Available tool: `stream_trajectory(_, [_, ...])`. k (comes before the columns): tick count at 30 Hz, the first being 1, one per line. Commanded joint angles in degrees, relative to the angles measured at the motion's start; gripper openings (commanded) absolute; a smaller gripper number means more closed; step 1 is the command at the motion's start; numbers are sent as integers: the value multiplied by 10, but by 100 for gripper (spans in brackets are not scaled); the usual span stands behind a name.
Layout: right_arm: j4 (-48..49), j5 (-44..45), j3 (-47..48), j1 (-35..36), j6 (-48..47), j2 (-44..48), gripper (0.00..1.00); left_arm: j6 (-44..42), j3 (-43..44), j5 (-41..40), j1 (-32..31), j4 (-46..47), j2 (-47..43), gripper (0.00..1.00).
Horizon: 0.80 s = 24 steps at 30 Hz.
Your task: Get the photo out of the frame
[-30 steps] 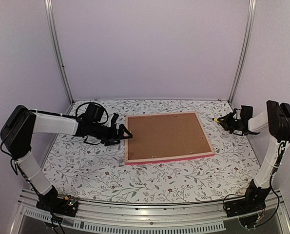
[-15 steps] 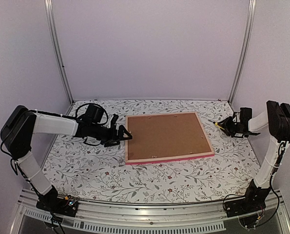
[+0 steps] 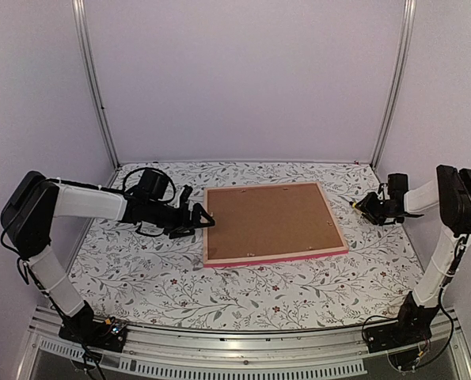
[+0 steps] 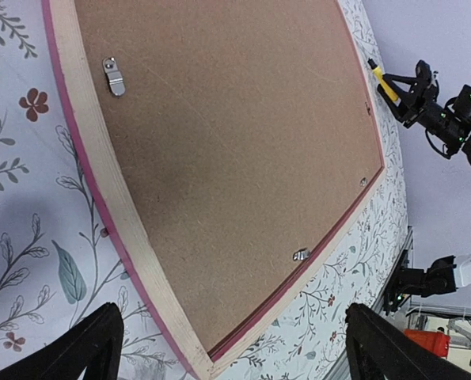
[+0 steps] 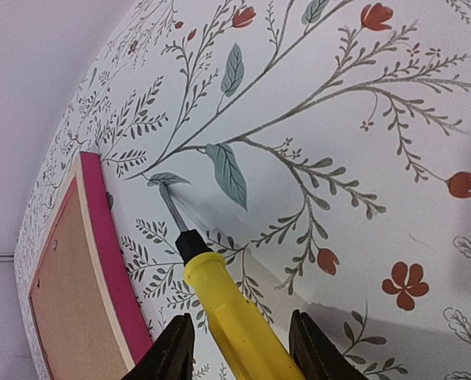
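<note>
Laying the screwdriver [image 5: 219,293] flat by the frame [image 5: 108,253], withdraw your right tool [image 5: 241,321] — the screwdriver is still between its fingers — while the left tool [image 4: 233,317] stands wide open.

frame [image 3: 276,258] mid-table, tablecloth [image 3: 219,297] showing all round

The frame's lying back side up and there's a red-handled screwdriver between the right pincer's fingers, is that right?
Not quite. The handle of the screwdriver is yellow, not red; the right wrist view shows it. It does sit between the fingers of the right pincer, and the frame lies back side up.
</note>
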<state>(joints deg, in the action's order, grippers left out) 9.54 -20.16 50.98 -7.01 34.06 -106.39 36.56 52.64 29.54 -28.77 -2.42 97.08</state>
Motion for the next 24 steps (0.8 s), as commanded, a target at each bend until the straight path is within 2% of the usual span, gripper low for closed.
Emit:
stream_trajectory(1, [-54, 58, 5, 25, -40, 31, 45, -5, -1, 6, 6, 11, 2, 99])
stream_trajectory(15, [-115, 116, 13, 43, -74, 59, 56, -4, 4, 10, 6, 13, 7, 99])
stream_trajectory(24, [-136, 134, 20, 58, -83, 60, 69, -4, 9, 10, 6, 11, 9, 99])
